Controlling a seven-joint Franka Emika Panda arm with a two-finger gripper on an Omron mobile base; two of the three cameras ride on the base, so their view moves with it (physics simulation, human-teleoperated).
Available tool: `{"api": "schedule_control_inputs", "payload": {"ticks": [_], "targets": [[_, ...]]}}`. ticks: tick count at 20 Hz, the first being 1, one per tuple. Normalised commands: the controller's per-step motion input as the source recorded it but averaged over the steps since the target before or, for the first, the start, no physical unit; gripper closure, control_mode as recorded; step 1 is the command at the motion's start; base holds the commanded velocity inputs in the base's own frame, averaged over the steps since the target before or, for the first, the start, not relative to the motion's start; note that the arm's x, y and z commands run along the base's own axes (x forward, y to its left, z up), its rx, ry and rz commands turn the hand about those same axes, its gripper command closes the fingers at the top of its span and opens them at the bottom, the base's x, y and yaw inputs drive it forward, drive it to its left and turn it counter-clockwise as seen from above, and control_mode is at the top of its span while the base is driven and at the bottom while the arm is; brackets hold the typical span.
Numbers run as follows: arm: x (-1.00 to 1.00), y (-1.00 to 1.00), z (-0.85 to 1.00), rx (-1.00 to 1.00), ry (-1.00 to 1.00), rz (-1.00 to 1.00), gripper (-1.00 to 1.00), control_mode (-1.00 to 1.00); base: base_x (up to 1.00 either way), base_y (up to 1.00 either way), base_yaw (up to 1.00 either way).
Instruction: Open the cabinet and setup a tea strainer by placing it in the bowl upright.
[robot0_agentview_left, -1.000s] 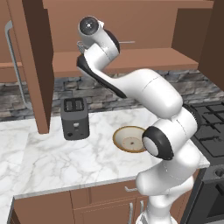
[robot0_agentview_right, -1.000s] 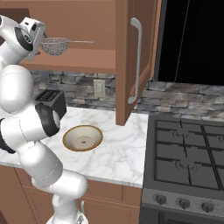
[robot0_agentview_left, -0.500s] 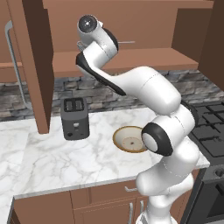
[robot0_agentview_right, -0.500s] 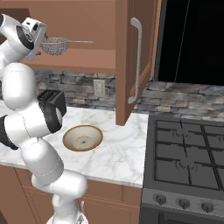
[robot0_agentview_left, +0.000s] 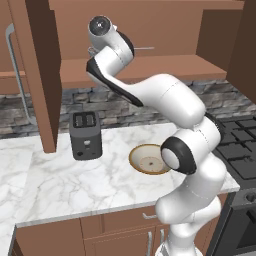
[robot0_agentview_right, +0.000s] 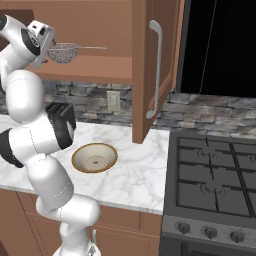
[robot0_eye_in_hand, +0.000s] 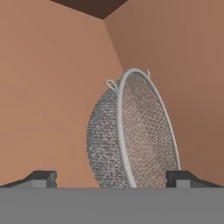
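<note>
With the cabinet (robot0_agentview_right: 150, 70) doors swung wide for access, the gripper (robot0_eye_in_hand: 111, 177) is reaching toward the strainer (robot0_agentview_right: 64, 52) on its shelf, fingers spread wide around the mesh; the bowl (robot0_agentview_right: 95, 158) is waiting at six o'clock below.

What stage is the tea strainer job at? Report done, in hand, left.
Done: the cabinet doors stand open. In hand: the gripper is open inside the cabinet, its fingertips either side of the tea strainer, which sits on the shelf, not yet gripped. Left: grasp the strainer, carry it down and stand it upright in the bowl on the counter.
</note>
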Motion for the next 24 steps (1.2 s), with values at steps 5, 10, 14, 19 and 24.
{"api": "schedule_control_inputs", "payload": {"ticks": [5, 10, 14, 19, 24], "targets": [[0.18, 0.0, 0.0, 0.0, 0.03, 0.0, -1.0, -1.0, 0.0, 0.0, 0.0], [0.16, 0.0, 0.0, 0.0, 0.0, 0.0, -1.0, -1.0, 0.0, 0.0, 0.0], [0.14, 0.0, 0.0, 0.0, 0.01, 0.0, -1.0, -1.0, 0.0, 0.0, 0.0], [0.16, 0.0, 0.0, 0.0, 0.03, 0.0, -1.0, -1.0, 0.0, 0.0, 0.0], [0.11, 0.01, 0.0, 0.0, 0.01, 0.0, -1.0, -1.0, 0.0, 0.0, 0.0]]}}
